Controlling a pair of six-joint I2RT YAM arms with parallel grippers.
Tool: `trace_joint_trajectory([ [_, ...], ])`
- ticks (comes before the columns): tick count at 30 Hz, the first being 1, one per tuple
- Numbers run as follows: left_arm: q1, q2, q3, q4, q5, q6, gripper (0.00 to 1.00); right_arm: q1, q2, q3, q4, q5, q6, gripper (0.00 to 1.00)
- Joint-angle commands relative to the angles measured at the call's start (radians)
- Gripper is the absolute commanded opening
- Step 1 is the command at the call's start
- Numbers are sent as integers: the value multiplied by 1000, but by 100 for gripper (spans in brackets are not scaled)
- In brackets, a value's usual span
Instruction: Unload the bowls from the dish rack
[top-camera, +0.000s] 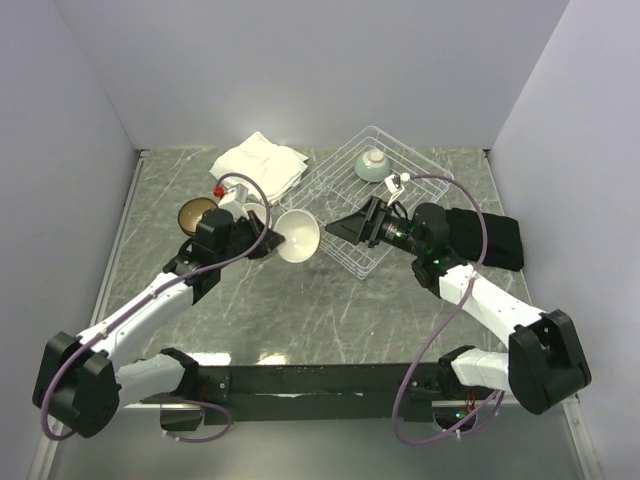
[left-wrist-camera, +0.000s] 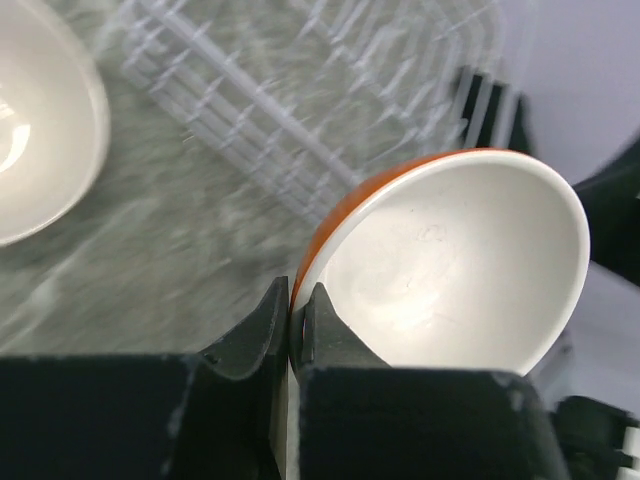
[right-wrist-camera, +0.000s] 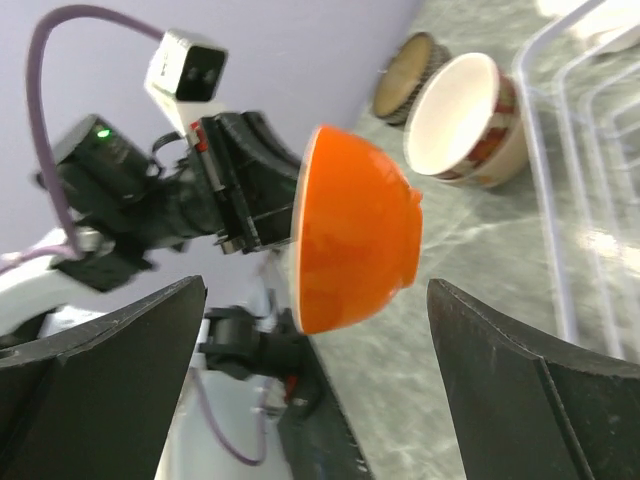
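My left gripper is shut on the rim of an orange bowl with a white inside, held above the table just left of the white wire dish rack. In the left wrist view the jaws pinch the bowl's rim, with the rack behind. A pale green bowl stands in the rack's far part. My right gripper is open and empty over the rack's near left side. In the right wrist view its fingers frame the orange bowl without touching it.
A brown bowl and a red-patterned white bowl stand on the table left of the rack; both show in the right wrist view. A folded white cloth lies at the back. A black cloth lies at the right.
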Motion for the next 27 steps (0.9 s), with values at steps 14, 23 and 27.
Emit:
trace_joint_trajectory([
  [14,1,42,68,-534,-284,130,2,-3,-112,236,-638,337,-553,100],
  [23,1,207,130,-519,-319,134,5,-4,-121,220,-654,349,-560,100],
  [27,0,228,114,-510,-291,131,17,-4,-114,223,-681,360,-583,100],
])
